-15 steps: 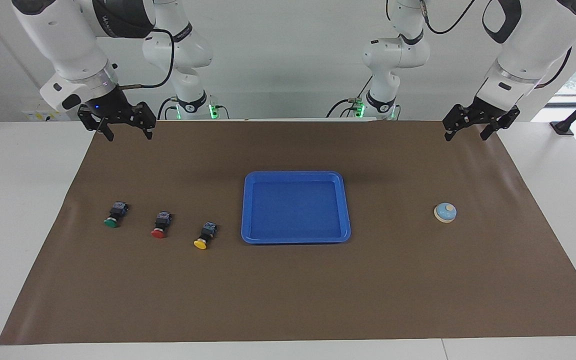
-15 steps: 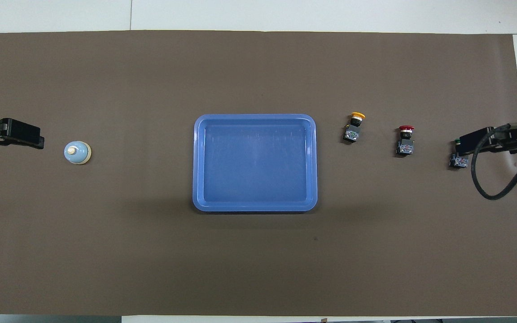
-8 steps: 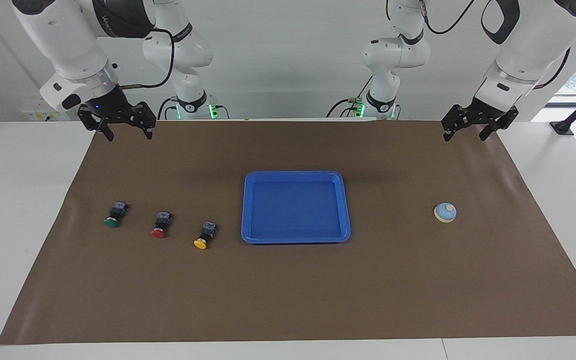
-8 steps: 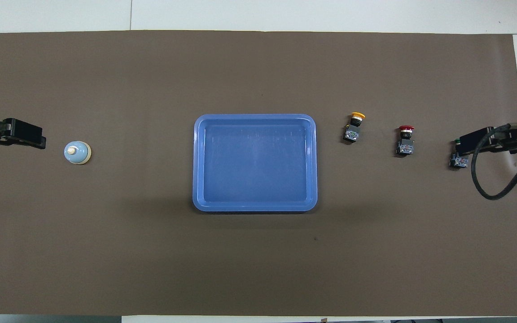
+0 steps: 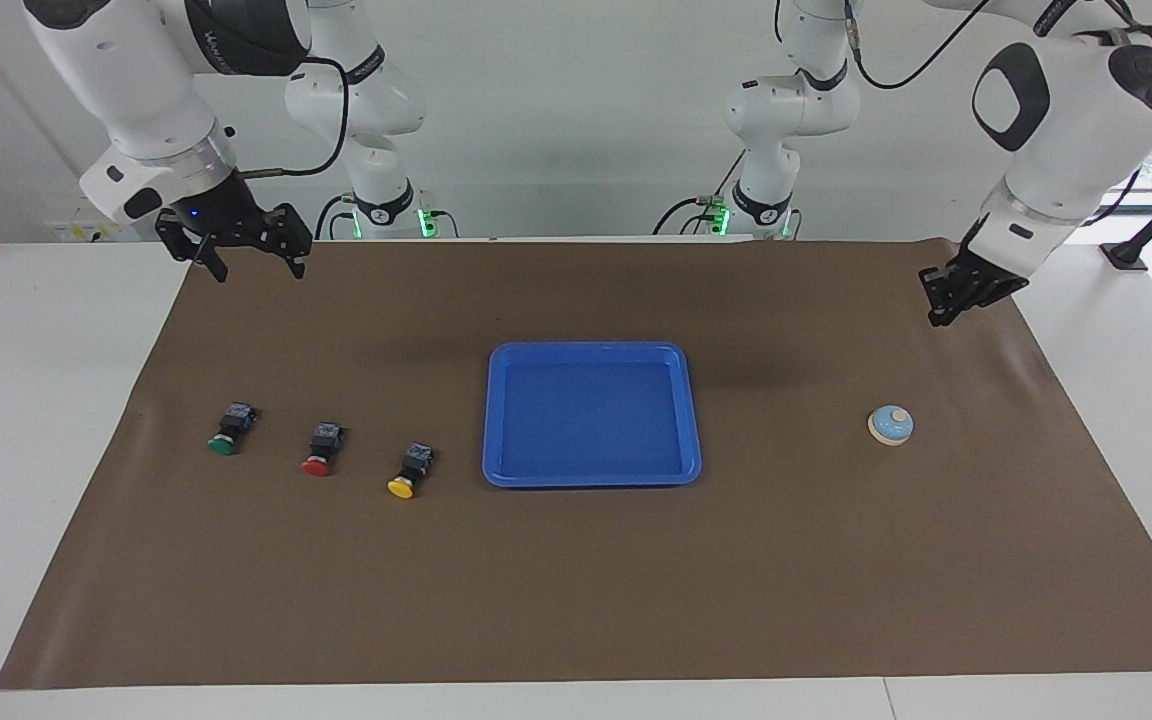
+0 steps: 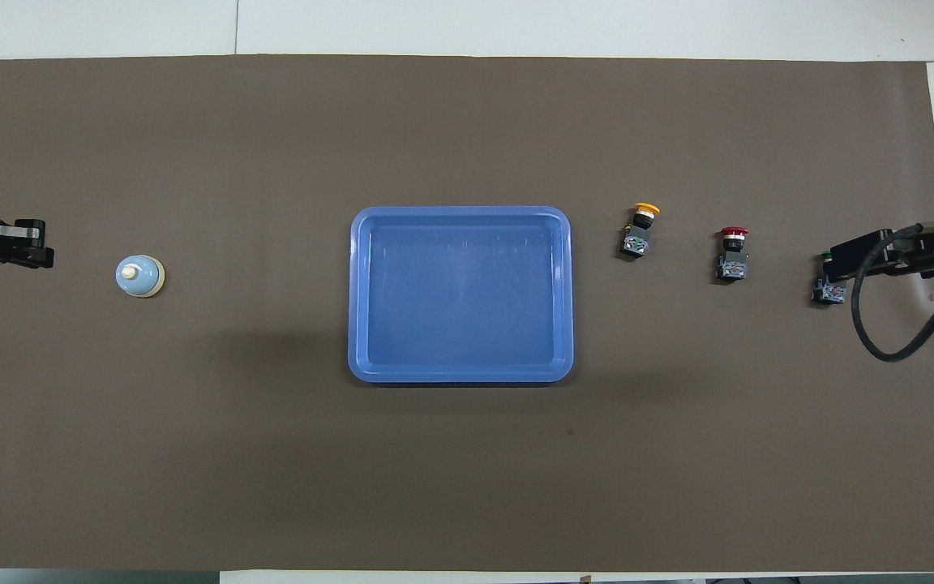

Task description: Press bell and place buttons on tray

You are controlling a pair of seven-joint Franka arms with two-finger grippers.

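Note:
The light blue bell (image 5: 891, 424) (image 6: 140, 276) stands on the brown mat toward the left arm's end. The blue tray (image 5: 586, 347) (image 6: 460, 212) lies mid-mat with nothing in it. The green button (image 5: 226, 436) (image 6: 829, 290), the red button (image 5: 320, 450) (image 6: 733, 250) and the yellow button (image 5: 409, 472) (image 6: 640, 229) lie in a row toward the right arm's end. My left gripper (image 5: 939, 315) (image 6: 29, 243) hangs over the mat's end, apart from the bell. My right gripper (image 5: 258, 272) (image 6: 872, 250) is open, empty and raised over the mat's end, partly covering the green button in the overhead view.
The brown mat (image 5: 576, 600) covers most of the white table (image 5: 36, 400). A black cable (image 6: 880, 341) loops from the right arm's wrist. The arms' bases stand at the table's robot end.
My left gripper has dropped lower and is closing over the mat's end near the bell. The right arm and all objects have not moved.

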